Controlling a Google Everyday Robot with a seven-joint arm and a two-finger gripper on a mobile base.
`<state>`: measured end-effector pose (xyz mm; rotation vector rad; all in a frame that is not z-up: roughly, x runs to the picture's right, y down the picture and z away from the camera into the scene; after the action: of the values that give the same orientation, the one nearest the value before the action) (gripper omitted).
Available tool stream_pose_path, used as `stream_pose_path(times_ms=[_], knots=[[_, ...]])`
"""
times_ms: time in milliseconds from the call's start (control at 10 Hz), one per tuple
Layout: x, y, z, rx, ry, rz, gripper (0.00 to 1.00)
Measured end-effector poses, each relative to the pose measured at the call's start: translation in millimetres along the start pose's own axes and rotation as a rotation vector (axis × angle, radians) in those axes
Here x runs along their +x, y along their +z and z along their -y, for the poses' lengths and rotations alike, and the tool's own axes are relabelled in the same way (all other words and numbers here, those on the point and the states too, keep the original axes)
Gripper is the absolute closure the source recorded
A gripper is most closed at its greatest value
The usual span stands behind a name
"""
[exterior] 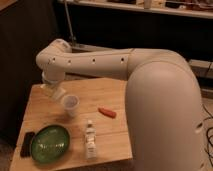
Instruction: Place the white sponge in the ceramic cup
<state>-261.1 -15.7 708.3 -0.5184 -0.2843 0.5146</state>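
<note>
I am holding my gripper (54, 91) well above the table (107, 90), at its far left part. The cup (71, 105) is standing upright just beside the gripper, to its right and a little nearer the camera, not quite under it. A pale block at the gripper's tip is looking like the sponge (59, 93), though it is blending into the gripper. I cannot tell whether the gripper is clamped on it or apart.

No sponge is lying anywhere else on the table, and I cannot see inside the cup. I am therefore judging the pick-up as done and the placing as not yet done. What is remaining is lining up over the cup's mouth and letting go. The bowl (49, 143) and bottle (90, 141) are sitting well clear, nearer the camera.
</note>
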Motion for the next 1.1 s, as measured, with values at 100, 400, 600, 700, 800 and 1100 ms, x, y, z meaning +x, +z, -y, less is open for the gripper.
stream_pose_path(times_ms=[100,400,600,700,800,1100], knots=[[4,0,3,-0.019,-0.002,0.026,1.0],[16,10,7,-0.094,-0.012,0.067,1.0],[24,15,10,-0.126,-0.008,0.069,1.0],[28,15,11,-0.137,-0.01,0.069,1.0],[37,15,14,-0.144,-0.014,0.064,1.0],[51,13,19,-0.164,-0.028,0.075,1.0]])
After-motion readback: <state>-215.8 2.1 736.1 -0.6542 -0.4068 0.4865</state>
